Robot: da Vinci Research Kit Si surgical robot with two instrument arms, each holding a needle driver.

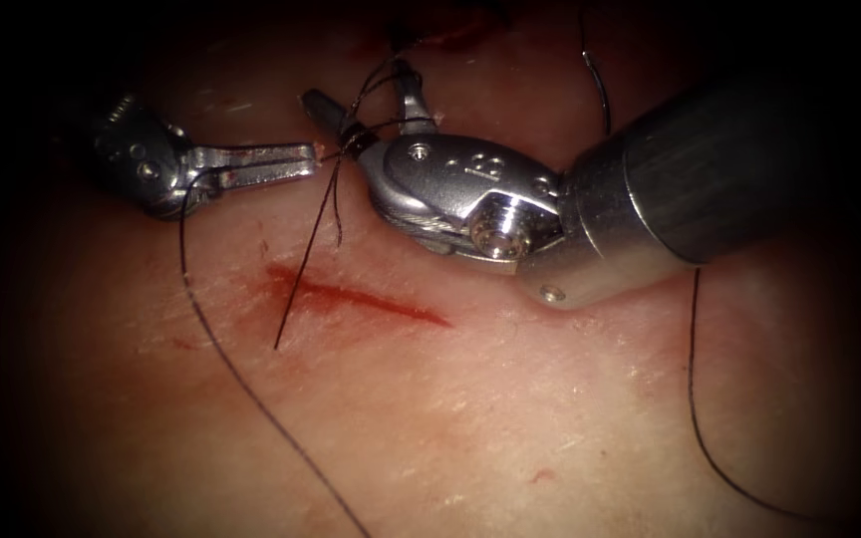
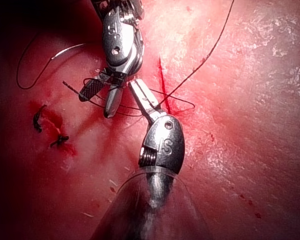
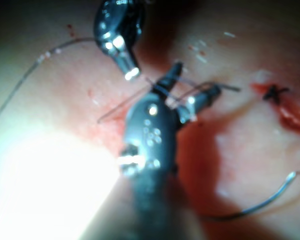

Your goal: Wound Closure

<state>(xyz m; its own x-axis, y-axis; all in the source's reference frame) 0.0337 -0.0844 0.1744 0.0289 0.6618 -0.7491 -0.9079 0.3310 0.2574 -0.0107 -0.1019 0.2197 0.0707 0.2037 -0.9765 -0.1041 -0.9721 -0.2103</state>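
Right now the left tool (image 1: 317,154) has its jaws closed on the thread (image 1: 213,339) just above the left end of the cut (image 1: 356,295). Facing it, the right tool (image 1: 361,108) has its jaws spread wide, holding nothing, with loops of thread wound around the jaw nearest the left tool's tip. From where the two tips meet, a straight strand runs down to the tissue (image 1: 510,428) at the left end of the cut, with red fluid (image 1: 331,291) along the cut. In the right wrist view the curved needle (image 3: 262,202) lies loose on the tissue, well apart from both tools, not in the tissue; neither tool holds it
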